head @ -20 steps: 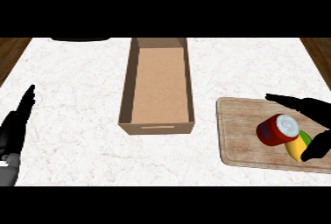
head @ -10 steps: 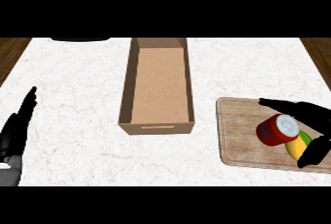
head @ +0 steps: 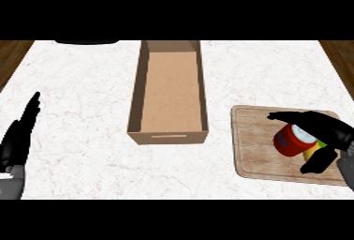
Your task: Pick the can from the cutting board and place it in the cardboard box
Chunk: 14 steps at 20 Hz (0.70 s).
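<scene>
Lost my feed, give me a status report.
Right hand open, reaching over can on cutting board. Left hand open, resting at left edge. Cardboard box open; nothing between it and the can.

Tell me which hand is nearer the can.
Right. The right hand is open, reaching over the can on the cutting board. The left hand rests open at the counter's far left edge, left of the cardboard box.

The left robot hand point(head: 17, 140) is black, with long, thin fingers, and below it a short piece of grey forearm point(head: 10, 185) is visible. The right robot hand point(head: 325, 136) is also black, with thick rounded fingers and a broad thumb; a small part of its grey forearm point(head: 346, 168) shows at the edge.
</scene>
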Each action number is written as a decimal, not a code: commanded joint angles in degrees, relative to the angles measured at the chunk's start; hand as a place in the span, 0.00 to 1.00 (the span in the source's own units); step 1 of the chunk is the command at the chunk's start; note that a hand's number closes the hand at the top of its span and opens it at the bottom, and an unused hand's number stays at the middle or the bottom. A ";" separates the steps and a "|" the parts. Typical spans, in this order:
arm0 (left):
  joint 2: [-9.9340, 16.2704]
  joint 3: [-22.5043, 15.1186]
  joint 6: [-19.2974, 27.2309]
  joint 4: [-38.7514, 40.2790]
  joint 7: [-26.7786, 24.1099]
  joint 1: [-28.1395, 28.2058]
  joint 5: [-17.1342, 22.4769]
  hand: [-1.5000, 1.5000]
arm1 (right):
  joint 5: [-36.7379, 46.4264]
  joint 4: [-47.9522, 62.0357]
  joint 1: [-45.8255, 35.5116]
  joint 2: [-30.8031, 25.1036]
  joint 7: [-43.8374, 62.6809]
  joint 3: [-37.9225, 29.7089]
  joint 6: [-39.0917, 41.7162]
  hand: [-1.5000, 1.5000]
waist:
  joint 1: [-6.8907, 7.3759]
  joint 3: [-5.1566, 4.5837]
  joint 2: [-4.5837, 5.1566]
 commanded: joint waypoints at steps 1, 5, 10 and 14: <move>-0.36 1.95 -1.11 2.25 -2.40 -0.02 -0.36 0.50 | 3.85 0.45 1.62 1.73 -1.42 -0.60 -4.93 1.00 | -0.15 0.41 0.38; -1.56 0.87 -0.63 1.40 -3.86 1.40 -1.01 0.50 | 8.32 6.90 -0.77 5.19 -4.80 -0.45 -17.08 1.00 | 0.22 0.43 0.45; -1.10 0.50 -1.69 1.58 -0.91 -3.16 -1.35 0.50 | 10.09 16.41 -13.26 3.11 -13.44 0.11 -17.11 1.00 | 2.22 0.54 1.10; -1.80 -1.42 -2.47 1.08 -1.06 -6.16 -1.83 0.50 | 11.04 20.10 -20.70 2.15 -22.55 3.57 -15.59 1.00 | 6.99 0.80 3.06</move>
